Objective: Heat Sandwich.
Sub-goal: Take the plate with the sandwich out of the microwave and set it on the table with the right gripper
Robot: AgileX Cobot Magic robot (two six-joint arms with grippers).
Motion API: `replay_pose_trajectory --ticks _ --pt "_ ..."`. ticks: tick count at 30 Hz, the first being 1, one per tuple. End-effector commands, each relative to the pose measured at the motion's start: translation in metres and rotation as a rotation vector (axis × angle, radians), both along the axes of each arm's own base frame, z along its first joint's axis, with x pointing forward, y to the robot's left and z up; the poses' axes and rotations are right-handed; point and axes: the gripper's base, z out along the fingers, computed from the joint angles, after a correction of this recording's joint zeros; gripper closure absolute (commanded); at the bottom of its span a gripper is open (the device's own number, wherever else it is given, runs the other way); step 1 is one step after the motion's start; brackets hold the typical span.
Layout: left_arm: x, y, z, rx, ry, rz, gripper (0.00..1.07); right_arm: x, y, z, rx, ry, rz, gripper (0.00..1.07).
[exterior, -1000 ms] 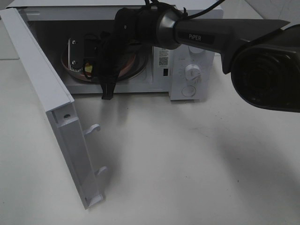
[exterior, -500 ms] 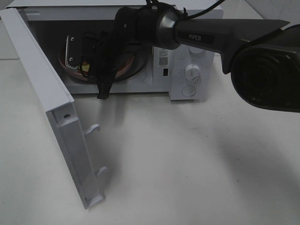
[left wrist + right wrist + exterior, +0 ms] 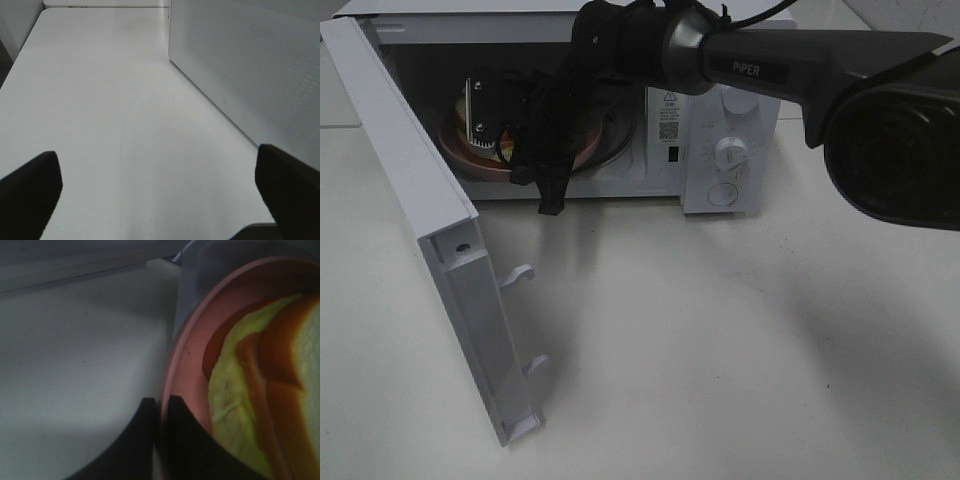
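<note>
Inside the open white microwave (image 3: 720,110), the right gripper (image 3: 161,412) pinches the round pink plate's (image 3: 185,355) rim, carrying the lettuce-layered sandwich (image 3: 255,405), while the left gripper (image 3: 160,187) hangs spread wide above the white table (image 3: 100,100).

The sandwich (image 3: 260,405) lies flat on a pink plate (image 3: 187,352), just beside the right hand (image 3: 160,412), whose dark fingers are pinched together on the plate's rim. From the wrist camera its layers show edge-on: pale green lettuce nearest the hand, then a reddish-brown filling, then tan crust and white bread farthest from it. In the high view only a small yellowish bit of it (image 3: 506,150) shows beneath the hand, inside the open microwave (image 3: 730,150).
</note>
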Motion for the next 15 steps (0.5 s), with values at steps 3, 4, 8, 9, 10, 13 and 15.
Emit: replay_pose_trajectory --ticks 3,4,8,9,10,13,15 --pt "-0.002 0.0 0.001 -0.005 -0.028 -0.007 0.09 0.003 -0.007 0.027 0.031 -0.033 -0.004 1.07" --pt "-0.002 0.0 0.001 -0.005 -0.028 -0.007 0.09 0.005 -0.013 0.031 0.035 -0.031 -0.012 1.07" --pt "-0.002 0.0 0.001 -0.005 -0.028 -0.007 0.09 0.005 -0.019 0.036 0.032 -0.024 -0.013 1.07" --pt "-0.002 0.0 0.001 -0.005 -0.028 -0.007 0.09 0.005 -0.026 0.038 0.028 -0.02 -0.014 1.07" --pt "-0.002 0.0 0.001 -0.005 -0.028 -0.007 0.09 0.003 -0.028 0.037 0.025 -0.015 -0.006 1.07" --pt "-0.002 0.0 0.001 -0.005 -0.028 -0.007 0.09 0.0 -0.037 0.035 0.002 -0.012 0.007 1.07" --pt "-0.002 0.0 0.001 -0.005 -0.028 -0.007 0.09 -0.003 -0.043 0.035 -0.008 -0.019 0.012 1.07"
